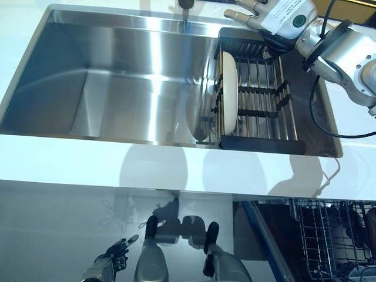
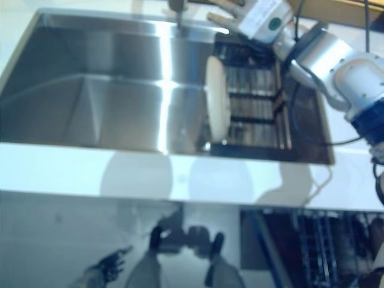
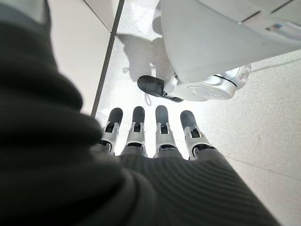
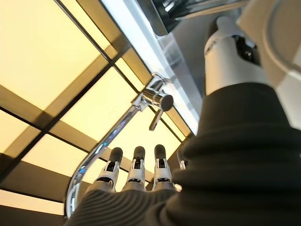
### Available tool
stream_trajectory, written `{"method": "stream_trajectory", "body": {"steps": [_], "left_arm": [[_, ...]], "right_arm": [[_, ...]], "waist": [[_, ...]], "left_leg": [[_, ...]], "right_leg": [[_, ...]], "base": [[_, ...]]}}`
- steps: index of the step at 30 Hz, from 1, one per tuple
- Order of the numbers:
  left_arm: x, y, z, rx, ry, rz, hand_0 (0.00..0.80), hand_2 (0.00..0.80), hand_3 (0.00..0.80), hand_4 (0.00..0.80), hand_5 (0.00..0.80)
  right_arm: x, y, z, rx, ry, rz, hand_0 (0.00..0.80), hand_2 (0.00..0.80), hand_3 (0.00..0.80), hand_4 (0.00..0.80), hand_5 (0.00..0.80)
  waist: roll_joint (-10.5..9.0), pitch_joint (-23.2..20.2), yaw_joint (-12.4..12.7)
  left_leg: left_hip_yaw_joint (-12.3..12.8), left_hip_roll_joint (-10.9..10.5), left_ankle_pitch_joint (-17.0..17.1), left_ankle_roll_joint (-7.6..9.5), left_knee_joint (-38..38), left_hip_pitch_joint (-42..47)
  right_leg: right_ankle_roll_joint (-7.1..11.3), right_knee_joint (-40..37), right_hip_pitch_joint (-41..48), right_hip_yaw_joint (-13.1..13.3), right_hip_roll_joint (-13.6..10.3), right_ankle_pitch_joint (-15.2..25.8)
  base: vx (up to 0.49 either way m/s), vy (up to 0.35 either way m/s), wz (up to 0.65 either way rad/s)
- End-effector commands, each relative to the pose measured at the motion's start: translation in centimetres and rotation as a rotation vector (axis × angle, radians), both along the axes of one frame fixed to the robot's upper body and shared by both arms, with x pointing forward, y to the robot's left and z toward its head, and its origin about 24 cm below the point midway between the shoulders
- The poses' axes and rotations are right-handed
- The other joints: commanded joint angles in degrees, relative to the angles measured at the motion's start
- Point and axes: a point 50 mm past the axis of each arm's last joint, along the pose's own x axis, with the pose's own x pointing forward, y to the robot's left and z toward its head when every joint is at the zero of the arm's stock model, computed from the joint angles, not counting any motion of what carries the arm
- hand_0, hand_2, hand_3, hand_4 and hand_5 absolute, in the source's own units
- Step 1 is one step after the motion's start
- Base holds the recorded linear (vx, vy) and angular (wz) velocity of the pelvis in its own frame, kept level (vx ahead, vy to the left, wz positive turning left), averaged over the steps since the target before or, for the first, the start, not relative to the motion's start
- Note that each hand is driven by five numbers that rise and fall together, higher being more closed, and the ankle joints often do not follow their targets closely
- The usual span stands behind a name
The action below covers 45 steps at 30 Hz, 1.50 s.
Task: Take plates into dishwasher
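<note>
A cream plate stands on edge at the left end of a black wire dish rack in the right part of the steel sink. My right hand is above the rack's far edge, near the back of the sink, apart from the plate. Its fingers are straight and hold nothing. My left hand hangs low at the lower left, below the counter, with straight, empty fingers.
The tap stands at the back rim of the sink, just left of my right hand. A white counter runs along the sink's front. The open dishwasher's wire rack shows below the counter at the lower right.
</note>
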Motion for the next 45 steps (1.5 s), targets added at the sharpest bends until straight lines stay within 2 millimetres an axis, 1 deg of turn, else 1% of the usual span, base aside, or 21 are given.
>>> {"method": "stream_trajectory", "body": {"steps": [1, 4, 13, 26, 37, 45], "left_arm": [[0.8, 1.2, 0.7, 0.035, -0.031, 0.014, 0.0, 0.0, 0.0, 0.0, 0.0], [0.7, 1.2, 0.7, 0.034, -0.032, 0.02, 0.0, 0.0, 0.0, 0.0, 0.0], [0.1, 1.6, 0.6, 0.035, -0.032, 0.026, 0.0, 0.0, 0.0, 0.0, 0.0], [0.2, 1.5, 0.6, 0.037, -0.039, 0.021, 0.0, 0.0, 0.0, 0.0, 0.0], [0.3, 1.5, 0.7, 0.033, -0.042, 0.023, 0.0, 0.0, 0.0, 0.0, 0.0], [0.3, 1.5, 0.7, 0.033, -0.042, 0.023, 0.0, 0.0, 0.0, 0.0, 0.0]], "right_arm": [[-1.2, 1.1, 3.1, -0.038, -0.102, 0.006, 0.0, 0.0, 0.0, 0.0, 0.0], [-1.3, 1.6, 2.9, -0.055, -0.085, 0.009, 0.0, 0.0, 0.0, 0.0, 0.0], [-1.1, 1.5, 2.3, -0.079, -0.053, 0.0, 0.0, 0.0, 0.0, 0.0, 0.0], [-0.8, 1.6, 1.1, -0.123, 0.003, -0.016, 0.0, 0.0, 0.0, 0.0, 0.0], [-0.9, 1.9, 0.6, -0.141, 0.037, -0.012, 0.0, 0.0, 0.0, 0.0, 0.0], [-0.9, 2.0, -0.1, -0.163, 0.068, -0.01, 0.0, 0.0, 0.0, 0.0, 0.0]], "waist": [[-2.96, -0.29, 1.41], [-2.96, -0.01, 1.65], [-3.31, 0.4, 2.05], [-3.41, 0.76, 1.84], [-3.26, 0.96, 1.74], [-3.34, 1.1, 1.73]], "left_leg": [[1.81, -1.05, 0.63, 2.02, -0.37, -0.91], [1.79, -1.2, 0.64, 2.07, -0.37, -1.11], [1.77, -1.38, 0.57, 2.15, -0.37, -1.28], [2.27, -1.06, 0.34, 2.15, -0.37, -1.09], [2.55, -1.12, 0.26, 2.19, -0.37, -1.14], [2.62, -1.1, 0.2, 2.24, -0.37, -1.05]], "right_leg": [[5.11, -0.06, 1.4, 0.65, -3.88, -0.55], [5.11, -0.06, 1.29, 0.44, -3.95, -0.55], [5.06, -0.06, 1.29, 0.03, -3.95, -0.64], [5.03, -0.06, 1.16, 0.2, -3.79, -0.74], [5.0, -0.06, 1.05, 0.22, -3.87, -0.8], [4.99, -0.06, 1.06, 0.22, -3.85, -0.81]], "base": [[0.0, 0.0, 0.0], [0.0, 0.0, 0.0], [0.0, 0.001, 0.04], [0.0, 0.0, 0.0], [0.0, 0.0, 0.0], [0.0, 0.0, 0.0]]}}
